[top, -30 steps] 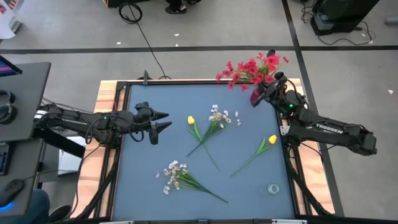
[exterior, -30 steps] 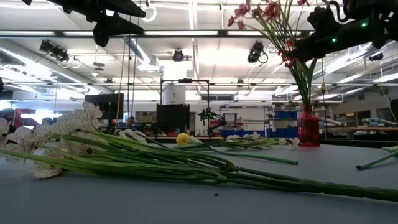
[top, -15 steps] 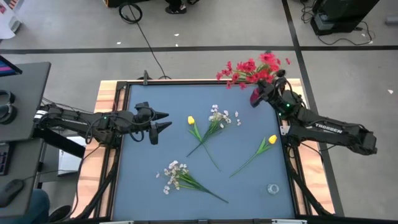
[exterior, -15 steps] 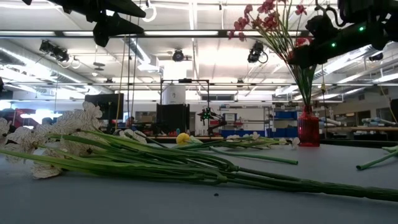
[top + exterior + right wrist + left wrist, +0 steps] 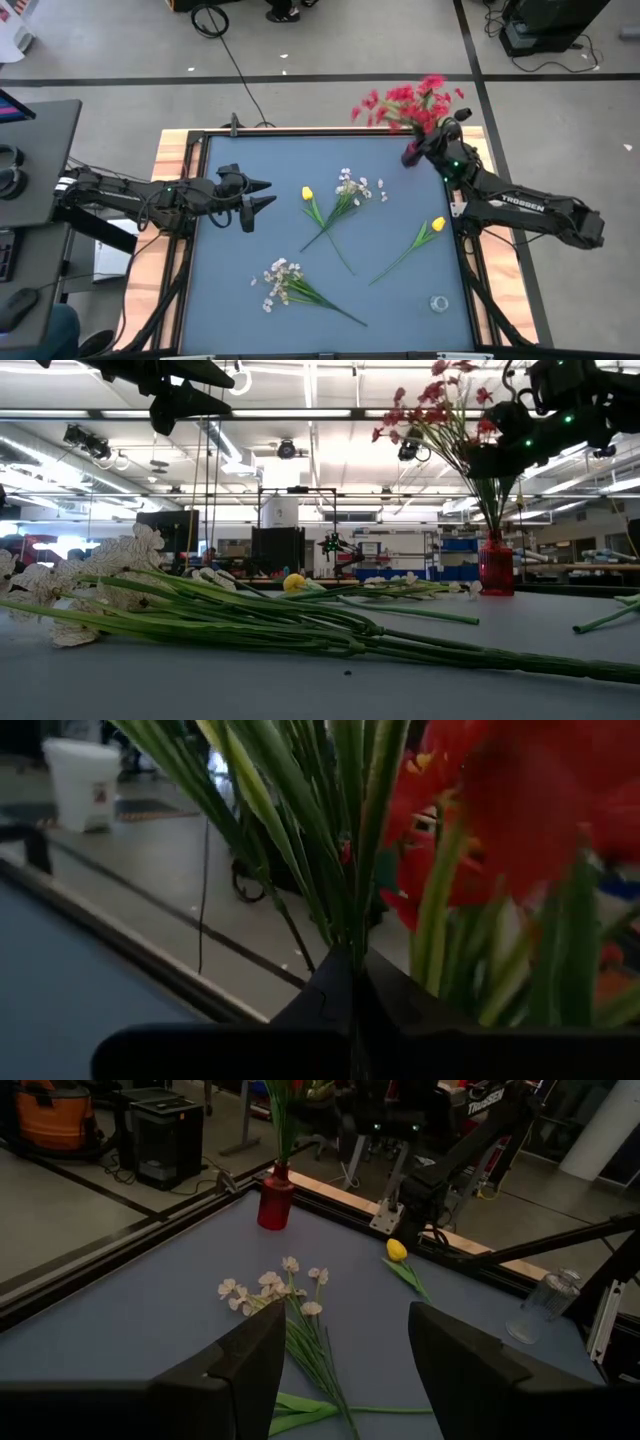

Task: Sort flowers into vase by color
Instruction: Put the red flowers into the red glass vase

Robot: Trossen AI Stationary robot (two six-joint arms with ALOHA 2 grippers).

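A bunch of red flowers (image 5: 410, 100) stands with its stems in a small red vase (image 5: 495, 570) at the table's far right corner. My right gripper (image 5: 432, 147) is above the vase and shut on the bunch. Two white sprays (image 5: 350, 187) (image 5: 282, 278) and two yellow tulips (image 5: 307, 193) (image 5: 438, 225) lie flat on the blue table. My left gripper (image 5: 262, 193) hovers open over the table's left side, away from every flower. My right gripper pinches several green stems (image 5: 350, 935) of the red flowers between its two fingers (image 5: 320, 1000), partway up the bunch and above the vase's mouth. The bunch stands roughly upright, blossoms (image 5: 440, 405) above the fingers and lower stem ends (image 5: 492, 520) reaching down into the red vase.
A clear glass vase (image 5: 439, 303) stands near the table's near right corner. A black frame rail (image 5: 300, 130) runs around the table. In the low view the near white spray's long stems (image 5: 300, 625) lie across the foreground.
The red bunch has tipped: its blossoms swung toward the table's far edge while the lower stems stayed in the red vase. My right gripper shifted slightly with it and stayed shut on the stems.
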